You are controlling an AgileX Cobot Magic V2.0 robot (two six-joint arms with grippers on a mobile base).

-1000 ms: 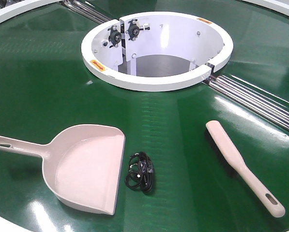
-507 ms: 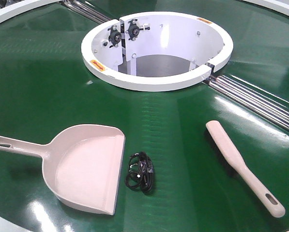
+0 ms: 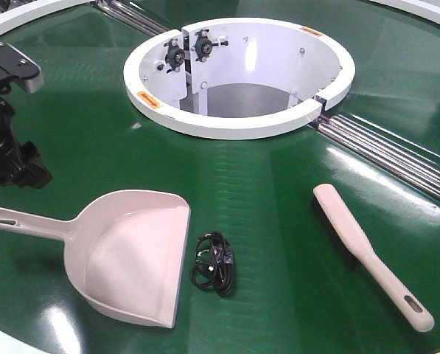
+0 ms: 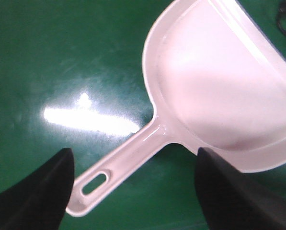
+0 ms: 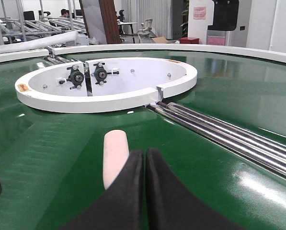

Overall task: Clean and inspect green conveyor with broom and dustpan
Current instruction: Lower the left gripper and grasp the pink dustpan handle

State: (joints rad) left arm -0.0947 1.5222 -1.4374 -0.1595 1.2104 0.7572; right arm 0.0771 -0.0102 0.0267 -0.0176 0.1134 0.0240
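Dustpan (image 3: 131, 254) lies at seven o'clock on the green conveyor (image 3: 264, 192), handle toward nine and lip toward three. It looks like light, stiff, slick plastic, best pinched mid-handle. Left gripper (image 4: 133, 154) hovers over that handle, jaws spread wide. A black cable coil (image 3: 214, 263) sits just beside the lip. Broom (image 3: 371, 254), at four o'clock, runs eleven-to-five with its handle toward five. Right gripper (image 5: 143, 155), fingers pressed together on nothing, lines up along it.

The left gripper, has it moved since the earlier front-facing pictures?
Yes. The left gripper came in from the left edge, and now it stands left of the white-walled opening, over the dustpan handle.
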